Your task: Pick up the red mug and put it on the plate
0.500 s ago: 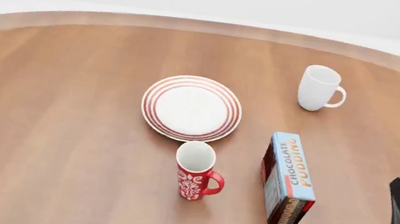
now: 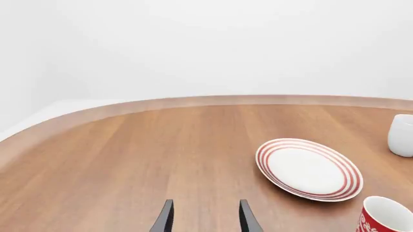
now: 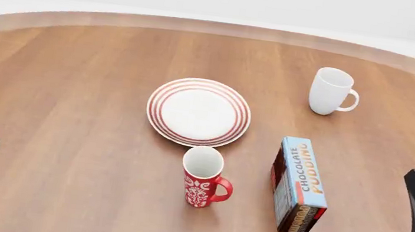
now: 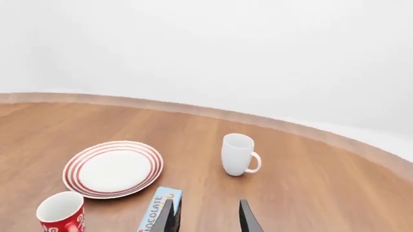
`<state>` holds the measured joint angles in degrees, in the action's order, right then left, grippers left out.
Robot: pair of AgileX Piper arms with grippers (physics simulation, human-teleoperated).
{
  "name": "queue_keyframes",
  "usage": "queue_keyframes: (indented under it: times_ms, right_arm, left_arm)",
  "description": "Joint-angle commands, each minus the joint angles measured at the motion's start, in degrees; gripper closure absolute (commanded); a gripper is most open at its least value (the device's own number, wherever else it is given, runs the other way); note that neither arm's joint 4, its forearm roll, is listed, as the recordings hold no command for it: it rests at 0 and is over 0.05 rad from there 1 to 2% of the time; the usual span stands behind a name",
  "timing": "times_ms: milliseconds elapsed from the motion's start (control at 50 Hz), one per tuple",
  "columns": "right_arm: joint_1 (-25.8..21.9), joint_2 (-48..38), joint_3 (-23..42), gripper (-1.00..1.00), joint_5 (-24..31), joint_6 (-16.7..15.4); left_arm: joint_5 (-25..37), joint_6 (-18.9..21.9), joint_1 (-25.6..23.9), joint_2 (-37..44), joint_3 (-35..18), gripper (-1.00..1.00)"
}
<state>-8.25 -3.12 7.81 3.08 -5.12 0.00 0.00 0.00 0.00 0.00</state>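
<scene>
Ahead of both my grippers, the red mug [image 3: 202, 176] stands upright just in front of the plate [image 3: 199, 112], well apart from my left gripper [image 2: 205, 220] and right gripper [image 4: 205, 217], whose jaws stand parted, holding nothing.

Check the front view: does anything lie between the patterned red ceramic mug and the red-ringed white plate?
Nothing. In the front view, only a short strip of bare wooden table separates the red mug from the plate.
</scene>
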Motion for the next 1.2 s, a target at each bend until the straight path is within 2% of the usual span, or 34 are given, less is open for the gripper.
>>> queue_keyframes:
  times_ms: [20, 140, 240, 300, 360, 380, 580, 600, 820, 960, 1200]
  right_arm:
    - [-7.7, -7.0, 9.0, -1.00, 0.8, -5.1]
    - [-9.0, -9.6, 10.3, -1.00, 0.5, -5.7]
    - [-11.9, -12.3, 12.6, -1.00, 1.1, -7.4]
    - [-14.0, -13.9, 14.4, -1.00, 2.2, -9.1]
    - [-16.1, -15.9, 17.0, -1.00, 4.0, -8.5]
    - [-16.8, -16.3, 17.8, -1.00, 4.6, -9.7]
    - [-21.9, -23.6, 26.0, -1.00, 10.2, -10.5]
    - [-23.0, -24.8, 26.6, -1.00, 10.6, -11.5]
    - [-25.7, -32.8, 33.2, -1.00, 14.3, -14.0]
    - [-26.8, -36.3, 35.5, -1.00, 16.3, -16.0]
    - [-29.3, -40.3, 39.2, -1.00, 19.9, -17.5]
  left_arm:
    - [0.0, 0.0, 0.0, 0.0, 0.0, -1.00]
    - [0.0, 0.0, 0.0, 0.0, 0.0, -1.00]
    - [0.0, 0.0, 0.0, 0.0, 0.0, -1.00]
    - [0.0, 0.0, 0.0, 0.0, 0.0, -1.00]
    - [0.0, 0.0, 0.0, 0.0, 0.0, -1.00]
    - [0.0, 0.0, 0.0, 0.0, 0.0, -1.00]
    - [0.0, 0.0, 0.0, 0.0, 0.0, -1.00]
    - [0.0, 0.0, 0.0, 0.0, 0.0, -1.00]
    - [0.0, 0.0, 0.0, 0.0, 0.0, -1.00]
    - [0.0, 0.0, 0.0, 0.0, 0.0, -1.00]
    - [0.0, 0.0, 0.0, 0.0, 0.0, -1.00]
